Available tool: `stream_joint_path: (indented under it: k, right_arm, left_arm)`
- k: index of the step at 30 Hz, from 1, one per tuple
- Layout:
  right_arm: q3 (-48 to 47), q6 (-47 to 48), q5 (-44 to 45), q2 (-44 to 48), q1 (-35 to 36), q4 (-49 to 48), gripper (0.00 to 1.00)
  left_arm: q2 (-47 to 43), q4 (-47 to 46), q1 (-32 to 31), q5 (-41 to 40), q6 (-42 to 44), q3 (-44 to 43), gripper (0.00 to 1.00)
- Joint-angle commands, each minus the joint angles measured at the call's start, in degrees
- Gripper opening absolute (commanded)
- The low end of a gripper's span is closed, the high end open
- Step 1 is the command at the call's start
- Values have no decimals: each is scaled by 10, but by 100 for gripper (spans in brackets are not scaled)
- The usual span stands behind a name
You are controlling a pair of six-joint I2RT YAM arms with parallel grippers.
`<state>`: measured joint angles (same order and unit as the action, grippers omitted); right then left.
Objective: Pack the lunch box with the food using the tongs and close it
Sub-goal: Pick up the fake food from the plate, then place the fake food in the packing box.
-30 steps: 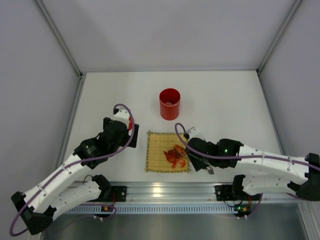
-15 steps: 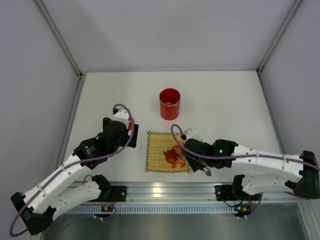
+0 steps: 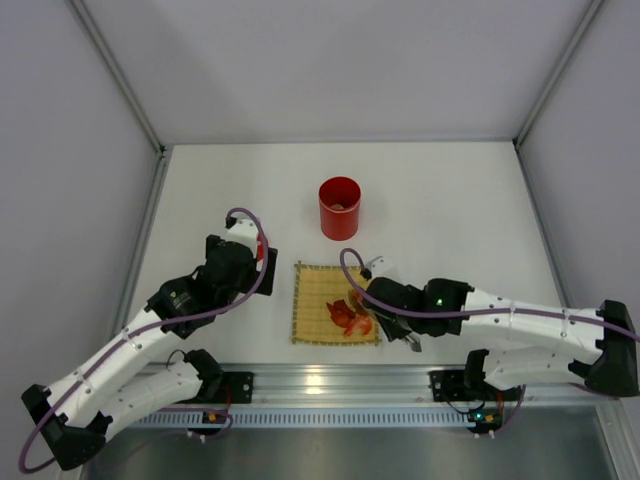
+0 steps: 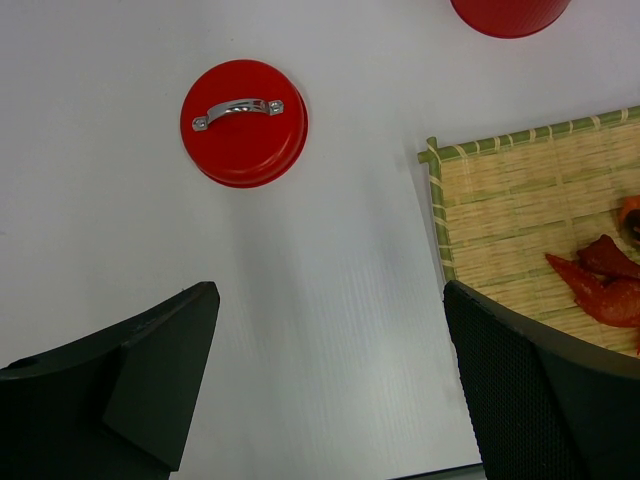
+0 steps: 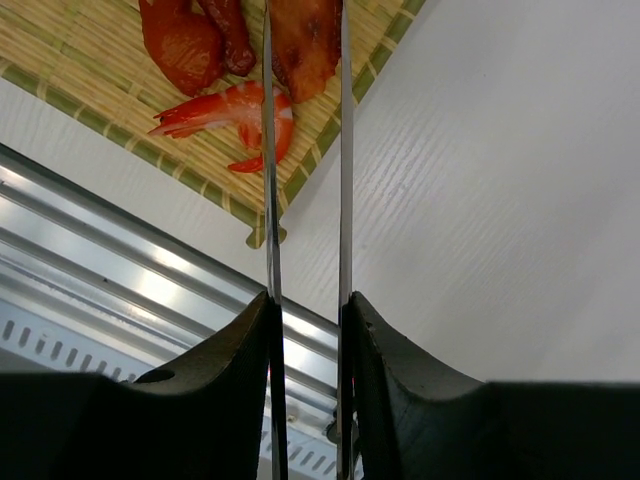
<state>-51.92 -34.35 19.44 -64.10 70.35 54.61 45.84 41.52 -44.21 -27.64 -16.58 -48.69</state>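
Note:
The red lunch box (image 3: pixel 340 208) stands open behind the bamboo mat (image 3: pixel 315 300), with something pale inside it. Its red lid (image 4: pixel 243 122), with a silver tab, lies flat on the table ahead of my open, empty left gripper (image 4: pixel 328 310). My right gripper (image 5: pixel 305 300) is shut on the tongs (image 5: pixel 268 150), whose two silver arms reach over the mat's right part. A brown-orange piece of food (image 5: pixel 305 40) sits between the tong arms near their tips. A shrimp-like piece (image 5: pixel 235 115) and a red chunk (image 5: pixel 180 45) lie beside it. The tong tips are cut off at the top of the right wrist view.
The aluminium rail (image 3: pixel 320 380) runs along the near table edge, just in front of the mat's near edge. White walls enclose the table on the left, back and right. The left arm (image 3: pixel 150 330) rests left of the mat.
My right gripper has moved slightly left over the mat's food and squeezed the tongs narrower. The left arm has not moved.

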Motion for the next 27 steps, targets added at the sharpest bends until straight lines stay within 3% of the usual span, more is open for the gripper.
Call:
stream_joint_path:
  k: [1, 15, 21, 27]
  right_arm:
    - [-46, -8, 29, 21, 10, 16, 29]
    - [-189, 19, 92, -3, 1, 52, 29]
    - [-333, 78, 111, -57, -37, 52, 30]
    - [-424, 136, 85, -117, -122, 17, 31]
  left_arm:
    - [-8, -19, -1, 3, 2, 3, 99]
    - [-6, -19, -1, 2, 1, 3, 99]
    - [-6, -18, -1, 1, 1, 3, 99]
    - [-6, -18, -1, 0, 1, 3, 99]
